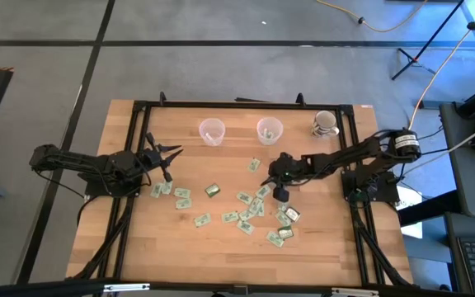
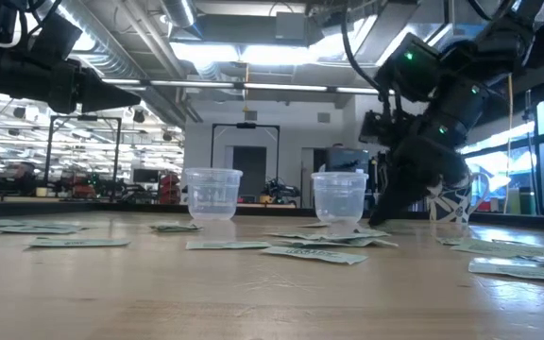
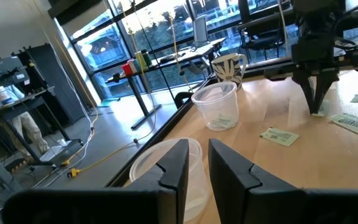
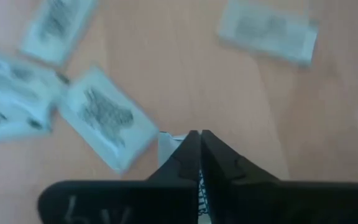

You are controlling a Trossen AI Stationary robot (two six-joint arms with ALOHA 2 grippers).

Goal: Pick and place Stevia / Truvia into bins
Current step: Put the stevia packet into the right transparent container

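- While the right gripper [image 1: 265,179] sits low at table centre, its fingers [image 4: 188,155] are pinched together on a white sachet edge [image 4: 166,144], tips at the wood.
- Right wrist view: more Stevia / Truvia sachets [image 4: 107,118] lie flat around the fingertips, one at 10 o'clock just beside it, another [image 4: 267,28] at 1 o'clock farther off.
- High view: loose sachets [image 1: 246,216] scatter across the wooden table [image 1: 180,247], mostly at 5 to 6 o'clock of the right gripper; a few [image 1: 162,190] lie near the left arm.
- Two clear plastic cups: left cup [image 1: 212,130] and right cup [image 1: 269,129] stand upright near the table's far edge, apart from each other; right cup is at 12 o'clock of the right gripper.
- White patterned mug [image 1: 325,124] stands at 3 o'clock of the right cup, near the table corner.
- Left gripper [image 1: 171,152] hovers at the table's left side, at 8 o'clock of the left cup, fingers [image 3: 176,165] parted a little with nothing between them.
- Low view: right gripper [image 2: 382,215] tips down beside the right cup [image 2: 339,198]; sachets [image 2: 314,253] flat in front.
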